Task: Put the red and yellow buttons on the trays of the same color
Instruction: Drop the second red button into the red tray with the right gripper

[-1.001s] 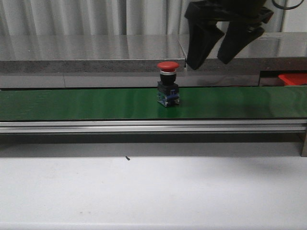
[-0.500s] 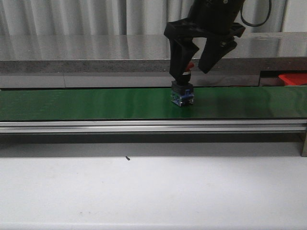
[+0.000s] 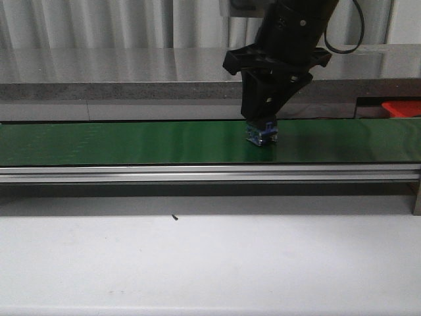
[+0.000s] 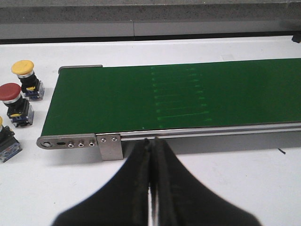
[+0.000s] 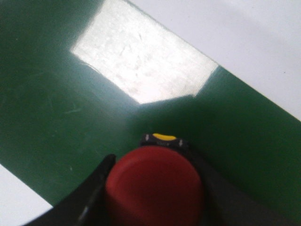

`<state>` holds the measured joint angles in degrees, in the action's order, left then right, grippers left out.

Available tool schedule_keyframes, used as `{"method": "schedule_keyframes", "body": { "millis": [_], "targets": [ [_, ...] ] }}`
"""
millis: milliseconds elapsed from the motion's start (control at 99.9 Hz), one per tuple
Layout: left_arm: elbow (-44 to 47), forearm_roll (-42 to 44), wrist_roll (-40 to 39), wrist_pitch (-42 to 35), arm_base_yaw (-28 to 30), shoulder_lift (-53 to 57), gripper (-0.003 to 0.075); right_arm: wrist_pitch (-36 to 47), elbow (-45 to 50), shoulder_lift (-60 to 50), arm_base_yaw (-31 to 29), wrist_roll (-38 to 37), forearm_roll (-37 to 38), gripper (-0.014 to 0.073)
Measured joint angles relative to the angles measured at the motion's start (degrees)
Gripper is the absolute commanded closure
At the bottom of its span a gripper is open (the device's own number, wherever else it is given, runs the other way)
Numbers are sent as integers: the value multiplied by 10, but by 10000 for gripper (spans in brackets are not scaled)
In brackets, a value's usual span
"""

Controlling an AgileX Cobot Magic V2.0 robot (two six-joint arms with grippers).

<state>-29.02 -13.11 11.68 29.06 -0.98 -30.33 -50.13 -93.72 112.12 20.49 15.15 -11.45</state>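
The right tool [image 3: 266,112] reaches down onto the green conveyor belt [image 3: 131,141], a little to the 3 o'clock side of the front view's centre. Its two black fingers [image 3: 255,99] stand close together around a red button [image 5: 154,186], grasping it. In the front view only the button's blue and black base shows beneath the fingertips, resting on the belt. The right wrist view looks straight down on the round red cap, with a black finger hugging each side of it and a small yellow mark on the dark collar just past the cap.

The red tray [image 3: 402,108] shows only as a bright red corner at the 3 o'clock edge of the front view, behind the belt and well apart from the grasped button.

The left tool [image 4: 151,188] is clenched, its dark fingers pressed together with nothing between them, and it hangs over the white tabletop [image 4: 235,179] just in front of the belt's metal end bracket [image 4: 109,146]. Off the end of the belt, on the tabletop, stand a yellow-capped button [image 4: 23,70] and, near it, a second red-capped button [image 4: 11,96]. A third switch body [image 4: 5,143] sits at the picture's edge, only a sliver of its yellow cap showing.
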Motion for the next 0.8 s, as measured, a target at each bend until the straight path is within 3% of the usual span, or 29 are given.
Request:
{"method": "schedule_keyframes", "body": {
  "millis": [410, 530, 801],
  "targets": [
    [0, 0, 0, 0, 0, 0, 739, -22, -1, -32, -46, -5, 0, 359],
    [0, 0, 0, 0, 0, 0, 739, -28, -1, -76, -110, -5, 0, 359],
    [0, 0, 0, 0, 0, 0, 739, -56, -7, -123, -333, -5, 1, 359]
  ]
}}
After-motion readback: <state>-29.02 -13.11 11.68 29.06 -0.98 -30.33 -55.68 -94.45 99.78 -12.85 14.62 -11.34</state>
